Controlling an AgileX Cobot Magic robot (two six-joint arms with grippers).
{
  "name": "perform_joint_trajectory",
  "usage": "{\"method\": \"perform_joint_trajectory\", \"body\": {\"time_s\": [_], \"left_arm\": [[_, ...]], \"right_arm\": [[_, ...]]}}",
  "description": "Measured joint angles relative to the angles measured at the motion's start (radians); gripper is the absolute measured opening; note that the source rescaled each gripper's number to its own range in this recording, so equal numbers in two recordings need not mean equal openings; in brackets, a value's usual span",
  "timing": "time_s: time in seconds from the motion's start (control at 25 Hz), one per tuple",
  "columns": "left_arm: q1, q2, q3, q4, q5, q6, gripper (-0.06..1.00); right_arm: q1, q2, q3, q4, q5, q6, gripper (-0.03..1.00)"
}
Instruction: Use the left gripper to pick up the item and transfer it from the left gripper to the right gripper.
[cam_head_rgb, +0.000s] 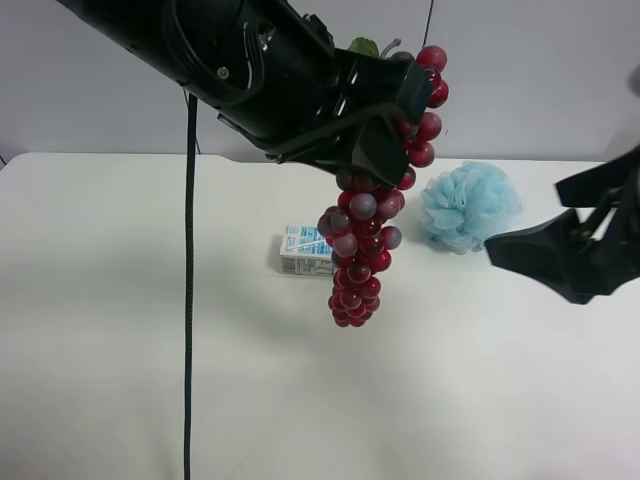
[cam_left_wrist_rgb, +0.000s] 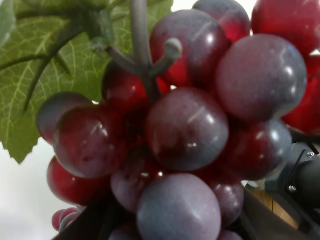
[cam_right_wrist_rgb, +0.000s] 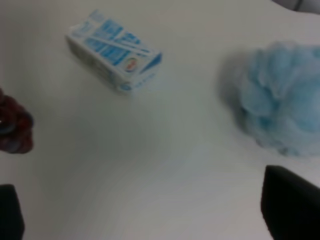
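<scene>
The bunch of dark red-purple grapes (cam_head_rgb: 360, 250) hangs in the air above the white table (cam_head_rgb: 120, 330), held at its top by my all-black left gripper (cam_head_rgb: 398, 112), which is shut on it. A green leaf (cam_head_rgb: 363, 46) shows above the fingers. In the left wrist view the grapes (cam_left_wrist_rgb: 185, 130) and leaf (cam_left_wrist_rgb: 30, 75) fill the picture. My right gripper (cam_head_rgb: 523, 220) is open and empty at the right edge, to the right of the bunch and apart from it. In the right wrist view its gripper (cam_right_wrist_rgb: 150, 220) is open, and the bunch's lower tip (cam_right_wrist_rgb: 15, 125) shows at the edge.
A small white-blue carton (cam_head_rgb: 305, 250) lies on the table behind the hanging bunch; it also shows in the right wrist view (cam_right_wrist_rgb: 112, 52). A light blue mesh bath puff (cam_head_rgb: 468, 205) sits close to the right gripper's fingers (cam_right_wrist_rgb: 290, 210). A black cable (cam_head_rgb: 189, 300) hangs down at the left.
</scene>
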Motion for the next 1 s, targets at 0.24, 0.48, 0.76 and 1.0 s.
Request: {"method": "perform_joint_trajectory", "body": {"time_s": [0.24,0.48,0.76,1.0], "left_arm": [[0.0,0.0,0.0,-0.038,-0.041,0.0,0.01],[0.0,0.001,0.0,-0.099,-0.061,0.0,0.01],[0.0,0.002,0.0,-0.106,-0.071,0.0,0.0],[0.0,0.002,0.0,-0.107,-0.075,0.0,0.0]], "right_arm": [[0.231,0.204,0.0,0.144,-0.177,-0.158,0.92],[0.375,0.305,0.0,0.185,-0.365,-0.189,0.92],[0.384,0.325,0.0,0.192,-0.404,-0.191,0.9],[0.384,0.325,0.0,0.192,-0.409,-0.192,0.75]]}}
